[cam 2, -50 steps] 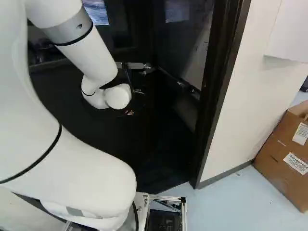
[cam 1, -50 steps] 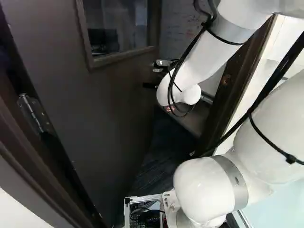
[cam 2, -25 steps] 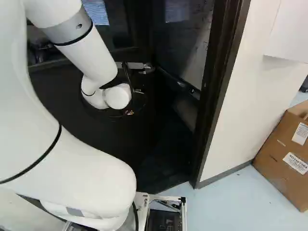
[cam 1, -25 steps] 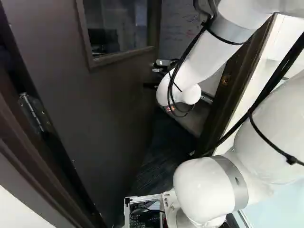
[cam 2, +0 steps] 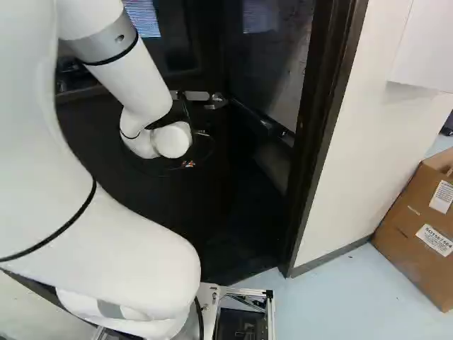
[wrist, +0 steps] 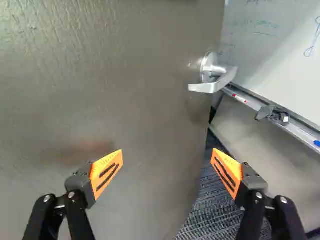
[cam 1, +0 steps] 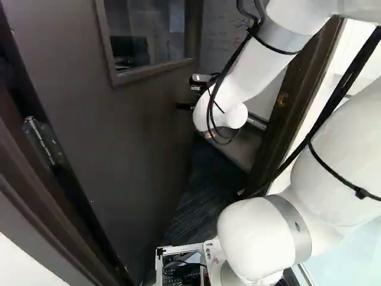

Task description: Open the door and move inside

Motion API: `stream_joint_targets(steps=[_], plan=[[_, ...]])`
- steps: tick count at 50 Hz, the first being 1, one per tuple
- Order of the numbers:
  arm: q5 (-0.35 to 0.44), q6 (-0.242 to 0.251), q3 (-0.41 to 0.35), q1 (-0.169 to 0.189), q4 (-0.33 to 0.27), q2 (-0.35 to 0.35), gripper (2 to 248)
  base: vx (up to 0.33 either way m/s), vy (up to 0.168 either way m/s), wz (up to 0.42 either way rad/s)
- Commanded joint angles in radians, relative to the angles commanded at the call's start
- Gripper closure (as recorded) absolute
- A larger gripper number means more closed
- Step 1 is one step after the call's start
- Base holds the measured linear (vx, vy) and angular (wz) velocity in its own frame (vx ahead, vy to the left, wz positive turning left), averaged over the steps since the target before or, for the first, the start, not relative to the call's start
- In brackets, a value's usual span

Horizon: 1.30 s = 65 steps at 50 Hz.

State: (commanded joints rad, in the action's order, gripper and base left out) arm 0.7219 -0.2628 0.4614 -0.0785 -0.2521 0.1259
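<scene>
Honestly, what'd worry me is the door (wrist: 100, 110) drifting back: it's only part open, so if the arm (cam 1: 262, 68) eases off, or has no good contact, it could swing in on the base (cam 2: 244, 292). Driving with the arm stuck out could also clip the door frame (cam 2: 325, 120), at about one o'clock in the right base view, if the heading's off. And those cables (cam 1: 255, 28) might snag the handle (wrist: 212, 84). The gripper (wrist: 167, 172) is spread wide with nothing pinched. Taking twelve as straight ahead of it, the handle sits around one o'clock, clear of both pads. Can't tell if anything's touching the door. Pose-wise, the forearm slants from one o'clock toward seven in the left base view, wrist bent near the door.
</scene>
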Motion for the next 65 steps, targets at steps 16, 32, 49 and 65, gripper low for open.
stream_joint_targets(steps=[16,32,49,65], plan=[[0.000,0.000,0.065,-0.048,0.000,-0.068,3,-0.003,-0.002,-0.001],[0.000,0.000,0.116,-0.097,0.000,-0.120,3,0.000,0.000,0.000],[0.000,0.000,0.153,-0.149,0.000,-0.156,3,0.000,0.000,0.000],[0.000,0.000,0.190,-0.196,0.000,-0.191,3,0.000,0.000,0.000]])
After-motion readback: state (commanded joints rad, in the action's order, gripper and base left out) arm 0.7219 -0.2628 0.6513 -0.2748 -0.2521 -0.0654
